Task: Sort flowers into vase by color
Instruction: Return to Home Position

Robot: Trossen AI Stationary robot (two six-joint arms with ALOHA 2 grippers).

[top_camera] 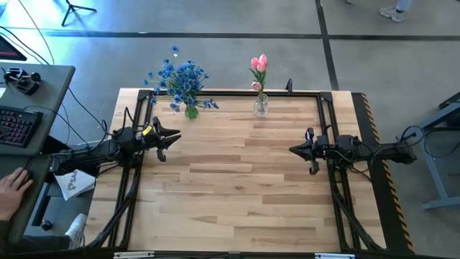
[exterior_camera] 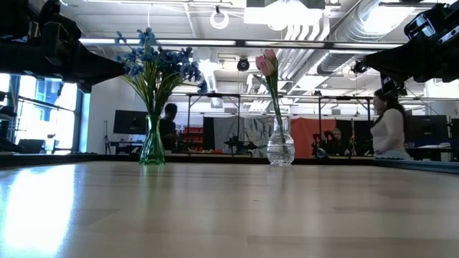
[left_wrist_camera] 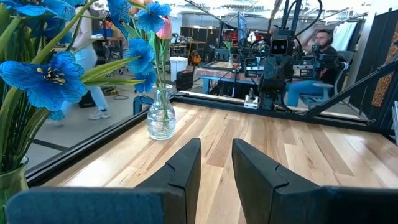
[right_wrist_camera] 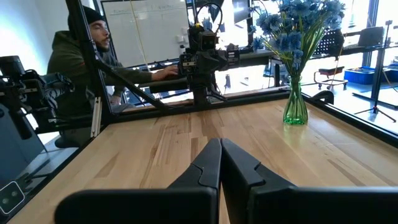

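Observation:
The blue flowers (top_camera: 180, 78) stand with their stems in a green glass vase (exterior_camera: 152, 143) near the table's far edge, left of middle. The pink tulip-like flowers (top_camera: 259, 66) stand in a clear glass vase (top_camera: 261, 106) at the far edge's middle. In the low view, the blue bunch (exterior_camera: 158, 63) and the pink buds (exterior_camera: 267, 63) rise above their vases. My left gripper (left_wrist_camera: 216, 155) hovers over the table's left side, open and empty. At the right side my right gripper (right_wrist_camera: 221, 151) hovers, shut and empty.
A black frame rail (top_camera: 237, 93) runs round the table. Bare wood (top_camera: 237, 180) lies between the two arms and toward the near edge. A person's hand (top_camera: 14, 188) rests at a desk with a keyboard (top_camera: 16, 126) left of the table. People stand in the room beyond.

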